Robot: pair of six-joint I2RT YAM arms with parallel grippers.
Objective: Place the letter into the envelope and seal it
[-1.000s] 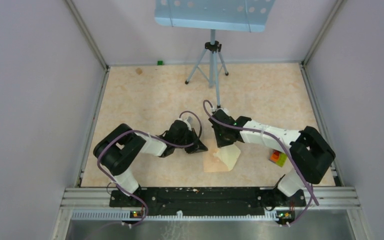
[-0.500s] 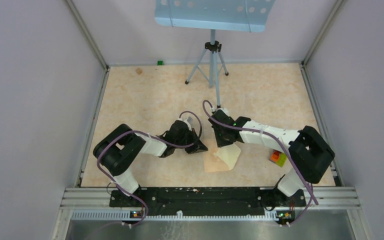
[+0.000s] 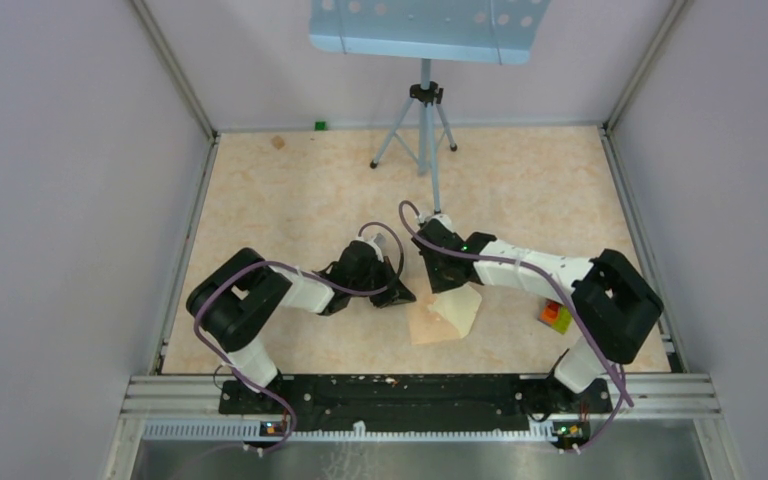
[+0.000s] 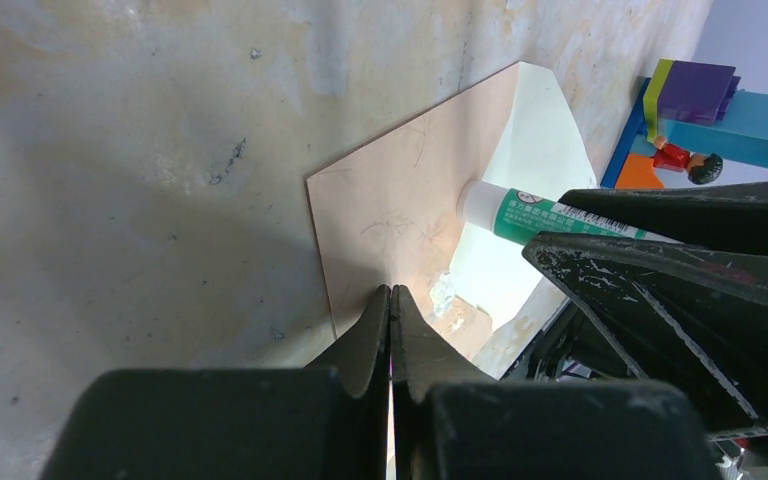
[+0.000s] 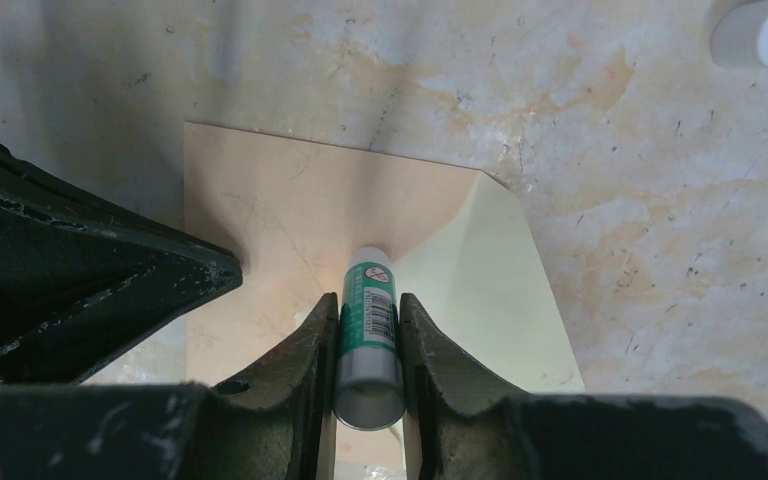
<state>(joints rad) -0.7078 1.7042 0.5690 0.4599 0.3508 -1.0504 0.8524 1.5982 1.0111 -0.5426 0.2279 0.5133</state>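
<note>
Two tools work over an envelope near the front of the mottled beige desk. The left tool, jaws fully closed on nothing, presses its tips on the left edge of the flat tan kraft-paper envelope, pinning it. The right tool is clamped on a green-and-white cylindrical glue stick, whose tip points down at the line where the envelope meets its own pale cream-yellow open flap. The flap lies open at the envelope's right side; whether the letter is tucked inside cannot be told. Compared with a second earlier, the right arm has drawn slightly inward and away from the bases, carrying the glue stick a little across the envelope, while the left tool and envelope have kept their places. This reads as a glue stroke under way, so the task is probably at its sealing stage, with the closing fold not yet made. A small white round cap lies apart on the desk, and coloured toy blocks sit near the right arm.
</note>
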